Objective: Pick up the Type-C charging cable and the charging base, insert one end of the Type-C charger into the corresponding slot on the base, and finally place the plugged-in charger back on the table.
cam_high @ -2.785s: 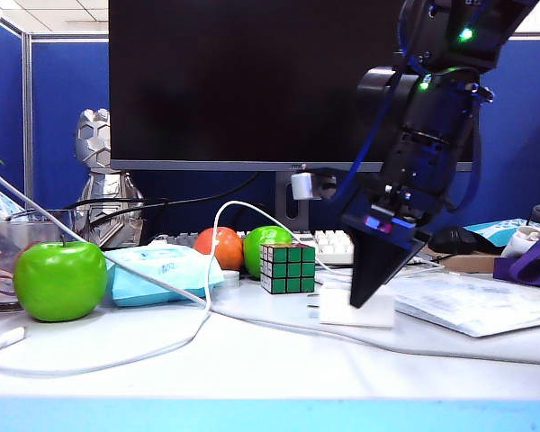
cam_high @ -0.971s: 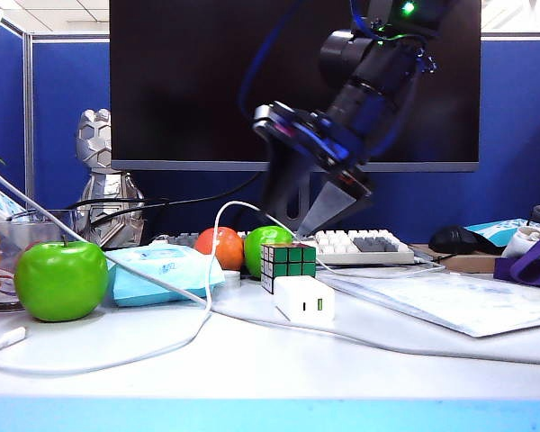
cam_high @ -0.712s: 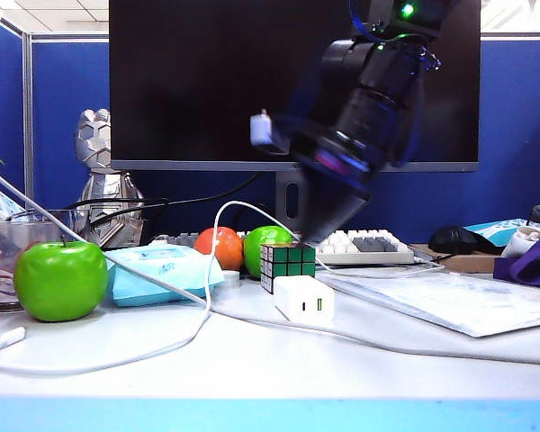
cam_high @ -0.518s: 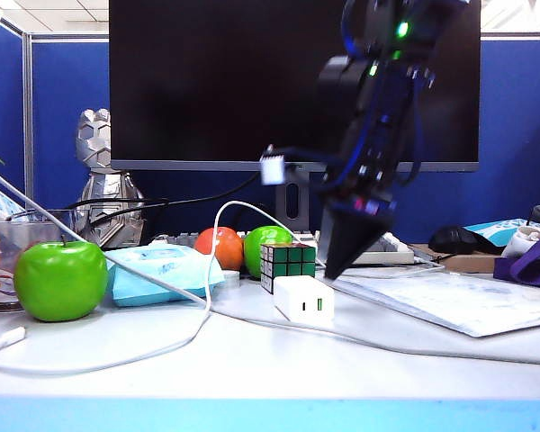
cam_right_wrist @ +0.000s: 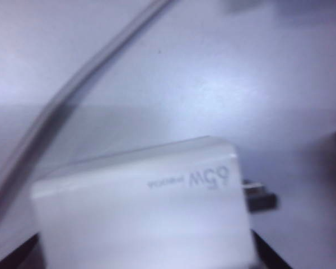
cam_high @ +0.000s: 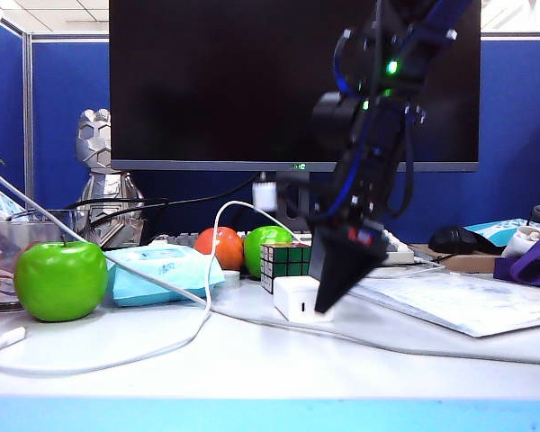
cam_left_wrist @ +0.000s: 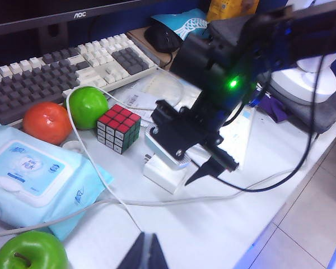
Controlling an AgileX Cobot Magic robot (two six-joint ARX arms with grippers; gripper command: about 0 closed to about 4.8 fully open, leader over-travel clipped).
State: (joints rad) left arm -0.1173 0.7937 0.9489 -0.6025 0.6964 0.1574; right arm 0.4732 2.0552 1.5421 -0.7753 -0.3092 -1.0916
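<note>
Two black fingers of the right gripper (cam_high: 335, 301) are spread apart around the small white rectangular plastic charging base (cam_high: 297, 298); the left gripper (cam_left_wrist: 145, 253) is kept closed, empty, over bare white table (cam_high: 279, 369).

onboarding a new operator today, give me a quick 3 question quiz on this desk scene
1. True or false: the right tool has come down right at the white charger block on the table.
2. Which thing stands just behind the charger block? A) puzzle cube B) big green apple C) pack of wipes
3. Fill in: the left tool hovers above the desk with its jaws ____.

Key
1. True. Its dark fingers reach the table beside the block, and the right wrist view shows the block at its lower middle.
2. A. The cube stands just behind it; the apple and wipes lie further left.
3. Shut, with nothing between them.
</note>
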